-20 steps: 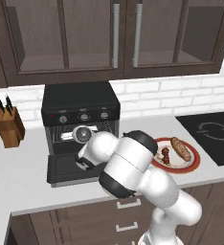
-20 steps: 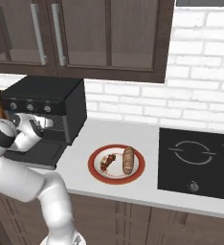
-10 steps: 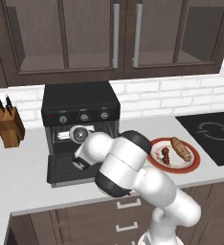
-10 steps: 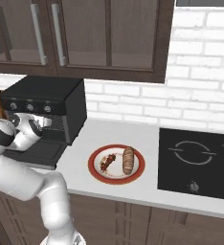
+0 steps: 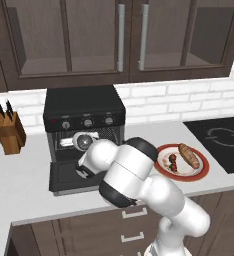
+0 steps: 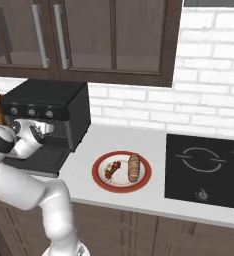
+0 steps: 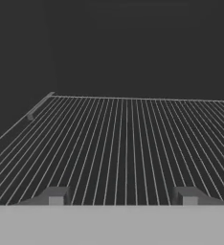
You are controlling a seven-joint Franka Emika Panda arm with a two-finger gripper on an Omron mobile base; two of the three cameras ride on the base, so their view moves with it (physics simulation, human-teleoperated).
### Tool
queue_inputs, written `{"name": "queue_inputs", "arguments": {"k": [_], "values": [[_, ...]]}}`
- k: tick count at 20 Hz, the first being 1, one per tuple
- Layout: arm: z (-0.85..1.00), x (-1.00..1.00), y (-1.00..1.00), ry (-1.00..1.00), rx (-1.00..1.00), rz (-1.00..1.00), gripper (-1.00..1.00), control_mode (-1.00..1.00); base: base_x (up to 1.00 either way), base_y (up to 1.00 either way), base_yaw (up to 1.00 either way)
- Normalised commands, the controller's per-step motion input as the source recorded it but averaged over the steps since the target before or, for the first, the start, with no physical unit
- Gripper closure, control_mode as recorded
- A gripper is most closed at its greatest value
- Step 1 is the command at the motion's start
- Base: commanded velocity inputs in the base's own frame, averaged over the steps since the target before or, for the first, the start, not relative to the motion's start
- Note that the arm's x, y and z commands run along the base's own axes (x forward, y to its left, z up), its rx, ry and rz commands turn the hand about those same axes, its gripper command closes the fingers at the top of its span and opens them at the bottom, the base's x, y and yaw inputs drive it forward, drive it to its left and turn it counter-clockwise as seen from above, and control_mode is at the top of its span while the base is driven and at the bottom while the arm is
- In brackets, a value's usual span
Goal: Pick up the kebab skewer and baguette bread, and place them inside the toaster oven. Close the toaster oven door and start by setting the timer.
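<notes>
The oven (image 5: pixel 84 120) sits on the surface (image 5: pixel 24 180) against the brick wall, with its door (image 5: pixel 69 175) dropped open and lying flat in front of it. The arm reaches into the oven's mouth. In the hand view the claw (image 7: pixel 123 196) hangs just above the wire rack (image 7: pixel 123 143), its 2 tips wide apart and holding nothing. The 3 knobs (image 5: pixel 87 122) run in a row above the opening.

The skewer (image 6: pixel 112 169) and the bread (image 6: pixel 134 167) lie side by side on a red-rimmed plate (image 6: pixel 102 181), on the surface right of the oven. The bread is on the side toward the cooktop (image 6: pixel 209 165). A knife block (image 5: pixel 8 131) stands left of the oven.
</notes>
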Motion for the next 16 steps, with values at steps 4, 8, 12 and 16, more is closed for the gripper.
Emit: {"name": "queue_inputs", "arguments": {"k": [4, 8, 12, 16], "values": [[-0.49, -0.52, 0.04, 0.17, 0.0, -0.05, -1.0, -1.0, 0.0, 0.0, 0.0], [-0.52, -0.54, 0.04, 0.25, 0.0, -0.06, -1.0, -1.0, 0.0, 0.0, 0.0], [-0.74, -0.78, 0.07, 0.23, 0.0, -0.06, -1.0, -1.0, 0.0, 0.0, 0.0], [-0.97, -0.79, 0.03, 0.24, 0.0, -0.08, -1.0, -1.0, 0.0, 0.0, 0.0]]}}
